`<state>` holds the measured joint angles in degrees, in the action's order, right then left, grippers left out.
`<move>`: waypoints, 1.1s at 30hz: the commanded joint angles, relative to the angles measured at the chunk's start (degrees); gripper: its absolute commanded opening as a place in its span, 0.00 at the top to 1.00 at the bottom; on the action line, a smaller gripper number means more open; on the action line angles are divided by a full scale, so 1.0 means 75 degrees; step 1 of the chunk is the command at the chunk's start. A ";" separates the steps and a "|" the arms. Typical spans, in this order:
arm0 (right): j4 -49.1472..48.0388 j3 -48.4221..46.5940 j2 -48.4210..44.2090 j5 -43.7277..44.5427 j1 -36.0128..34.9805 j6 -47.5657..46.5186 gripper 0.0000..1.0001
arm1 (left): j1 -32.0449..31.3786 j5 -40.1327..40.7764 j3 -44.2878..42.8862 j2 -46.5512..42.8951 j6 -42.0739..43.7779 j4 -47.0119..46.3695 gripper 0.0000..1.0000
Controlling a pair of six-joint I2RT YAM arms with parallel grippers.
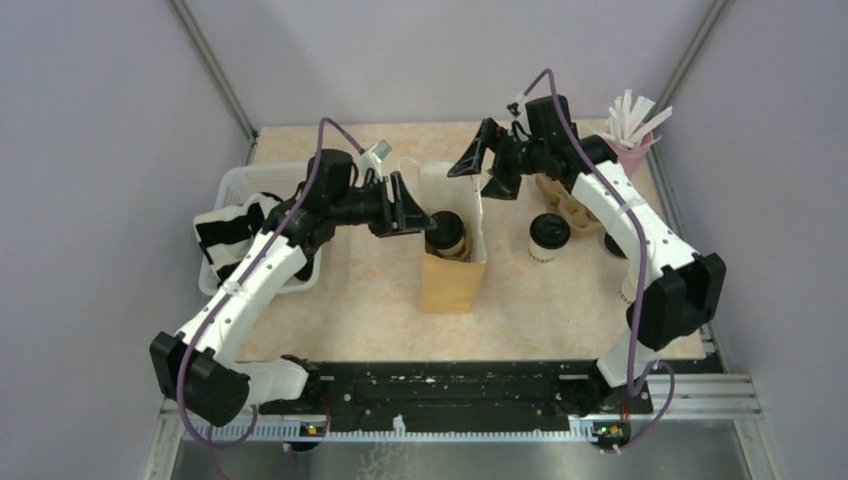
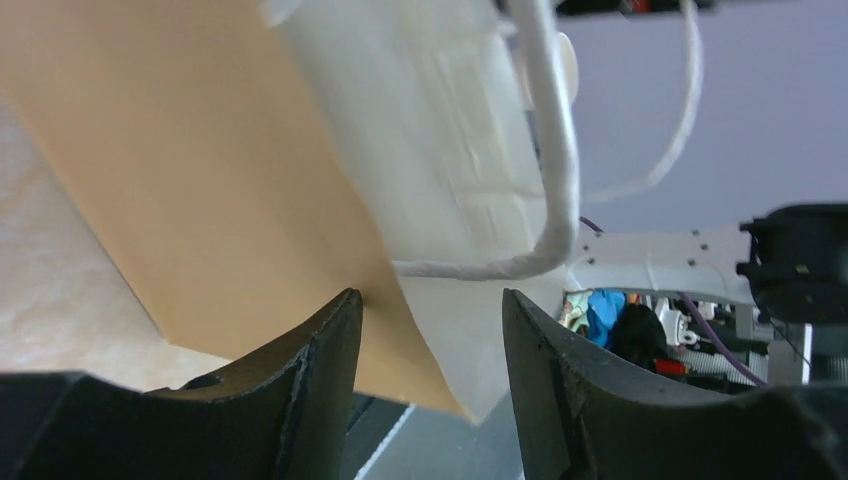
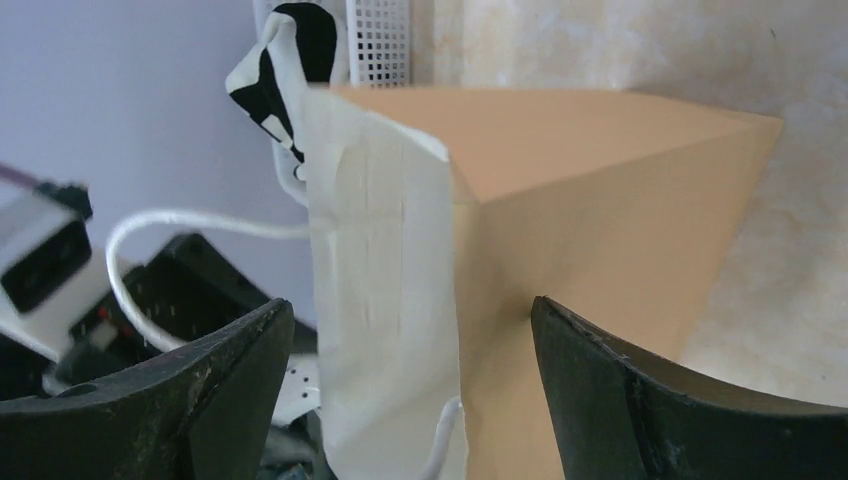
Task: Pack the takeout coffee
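Top external view.
Operator: What can fail here?
Technician: The left gripper point(image 1: 405, 207) stands at the facing wall of the brown paper bag point(image 1: 453, 275), jaws apart. If it closes and pulls off-line, the light bag may tip and spill the takeout coffee point(image 1: 447, 230) seated inside, just beyond its fingertips. The right gripper point(image 1: 487, 168) hovers over the opposite rim, jaws wide apart. A misaligned descent may crush that rim. A second lidded cup point(image 1: 549, 236) stands on the table point(image 1: 370, 290) below and beside the right gripper, outside the bag and not yet packed. Further to that gripper's outer side, a pink cup point(image 1: 630, 155) holds straws point(image 1: 632, 115).

Left wrist view.
Operator: Is the bag gripped?
Technician: No. The fingers point(image 2: 300, 390) are apart and the bag's wall edge lies between them. Whether one tip touches the paper cannot be told. The white cord handle point(image 2: 555, 180) loops just ahead of the tips and may snag on closing.

Right wrist view.
Operator: Contents?
Technician: The jaws are wide apart and hold nothing. The bag stands ahead between them, its interior hidden. Beyond it, a white basket point(image 3: 380, 40) holds a black-and-white cloth point(image 3: 288, 55).
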<state>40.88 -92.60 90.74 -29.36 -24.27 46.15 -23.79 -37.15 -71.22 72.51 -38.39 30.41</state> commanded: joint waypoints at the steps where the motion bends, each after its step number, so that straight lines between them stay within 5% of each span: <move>1: -0.0280 -0.1134 0.0693 -0.0554 -0.0172 -0.0239 0.13 | -0.0898 0.0461 0.0255 -0.0441 -0.0846 -0.1172 0.40; 9: -0.0009 -0.2347 0.1663 -0.0809 -0.0496 -0.0516 0.13 | -0.1855 0.1090 -0.0402 -0.0272 -0.0185 -0.0516 0.27; 14: 0.1660 -0.3574 0.1763 0.0040 -0.0250 -0.1859 0.11 | -0.1846 0.1242 -0.0176 -0.1159 0.0907 0.0203 0.19; 22: 0.4387 -0.5041 0.1283 0.3360 0.0413 -0.4130 0.02 | -0.0934 0.1312 -0.1963 -0.0965 0.1946 0.2314 0.09; 25: 0.4599 -0.4179 0.0589 0.4496 0.0808 -0.4204 0.01 | -0.0351 0.1430 -0.2401 -0.1027 0.2040 0.2053 0.09; 29: 0.3899 -0.1874 -0.0432 0.4300 0.1777 -0.3966 0.01 | -0.0044 0.3006 -0.2956 -0.1066 0.1819 0.1990 0.06; 33: 0.3792 -0.0977 -0.0372 0.4163 0.1808 -0.4212 0.01 | -0.0027 0.4051 -0.3252 -0.0927 0.1801 0.1957 0.05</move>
<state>70.39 -104.66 87.22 0.47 -10.31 17.06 -24.25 -16.53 -92.55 64.93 -25.36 45.54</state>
